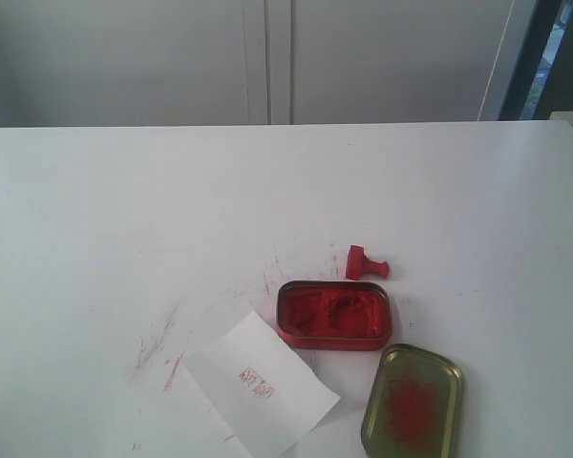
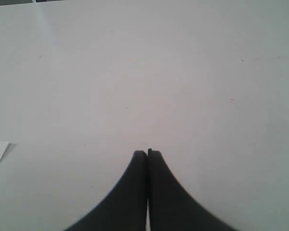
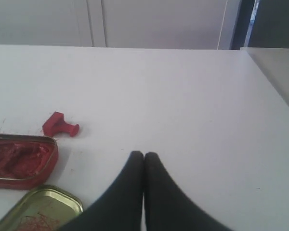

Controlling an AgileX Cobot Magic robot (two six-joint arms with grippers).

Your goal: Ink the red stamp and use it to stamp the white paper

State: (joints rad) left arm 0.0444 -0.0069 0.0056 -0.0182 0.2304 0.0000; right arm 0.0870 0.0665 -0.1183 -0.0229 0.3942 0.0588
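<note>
The paper [image 1: 261, 384] bears a red print and the stamp [image 1: 365, 263] lies tipped on the surface [image 1: 124, 210] just beside the tin [image 1: 334, 315], so the job looks done, left hand [image 2: 147, 153] and right hand [image 3: 144, 155] both clenched empty.

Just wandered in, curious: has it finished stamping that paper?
It looks finished: the paper carries a red print. Nothing is in hand: the left claw and right claw are shut and empty, and the stamp lies tipped beside the open ink tin. Nothing obvious is left.
</note>
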